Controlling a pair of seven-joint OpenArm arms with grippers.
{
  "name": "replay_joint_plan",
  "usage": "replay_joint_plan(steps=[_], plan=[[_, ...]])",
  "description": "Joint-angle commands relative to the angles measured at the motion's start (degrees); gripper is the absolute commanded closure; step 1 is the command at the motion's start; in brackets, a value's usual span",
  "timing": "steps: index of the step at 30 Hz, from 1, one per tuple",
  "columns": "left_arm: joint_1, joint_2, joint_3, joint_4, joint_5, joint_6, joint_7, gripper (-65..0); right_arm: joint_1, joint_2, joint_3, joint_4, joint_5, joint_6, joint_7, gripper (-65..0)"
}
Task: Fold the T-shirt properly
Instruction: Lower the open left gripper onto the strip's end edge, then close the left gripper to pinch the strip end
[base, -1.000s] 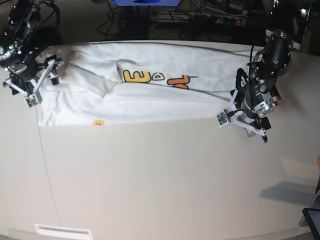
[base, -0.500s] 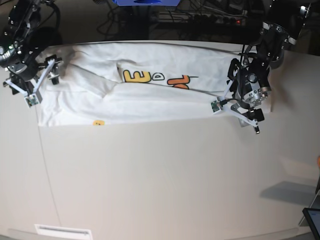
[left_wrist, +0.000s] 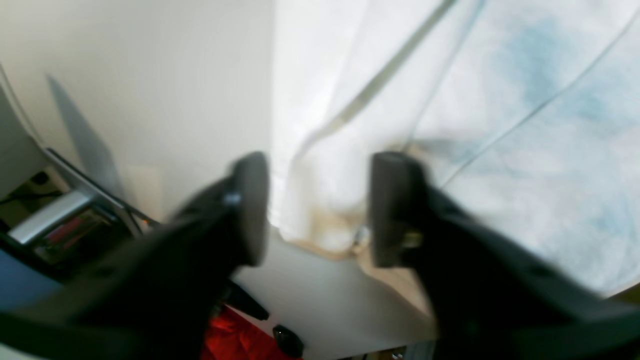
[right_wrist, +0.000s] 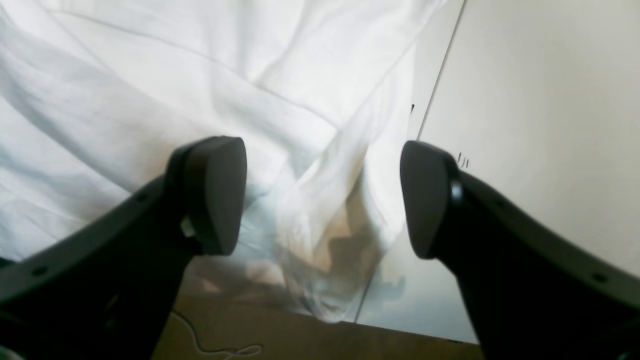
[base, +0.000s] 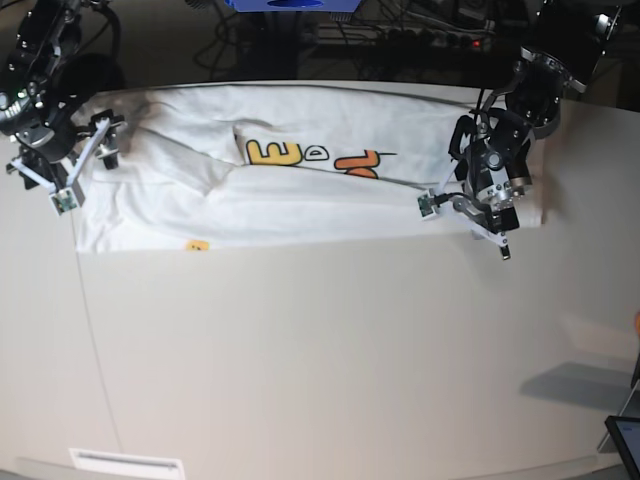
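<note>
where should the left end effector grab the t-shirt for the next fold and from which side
Probably the near corner of the T-shirt at the end below the left end effector, coming from above with one finger past the hem. The shirt lies in a long flat band, and the left wrist view shows its corner already between the open fingers.

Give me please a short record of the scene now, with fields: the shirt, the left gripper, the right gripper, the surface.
shirt: white T-shirt, folded into a long band at the far side of the table, print partly showing
left gripper: left gripper, jaws apart, over one end of the shirt
right gripper: right gripper, jaws open, over the other end
surface: light table
</note>
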Motion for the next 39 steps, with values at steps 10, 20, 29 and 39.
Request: replay_joint_plan(steps=[10, 20, 29, 39], plan=[[-4.46, -0.13, -0.45, -3.39, -0.89, 0.14, -0.83, -19.0, 0.2, 0.69, 0.3, 0.87, 0.6, -0.05, 0.8, -45.6], [-7.98, -0.05, -0.28, -3.74, -8.8, 0.14, -0.74, -19.0, 0.2, 0.69, 0.3, 0.87, 0.6, -0.05, 0.8, -45.6], [-9.56, -0.31, 6.14, -8.66, -8.8, 0.14, -0.83, -19.0, 0.2, 0.69, 0.3, 0.87, 0.6, -0.05, 0.89, -45.6], [-9.65, -0.22, 6.05, -8.57, -8.8, 0.14, -0.74, -17.6, 0.2, 0.69, 0.3, 0.87, 0.6, -0.05, 0.98, -45.6]])
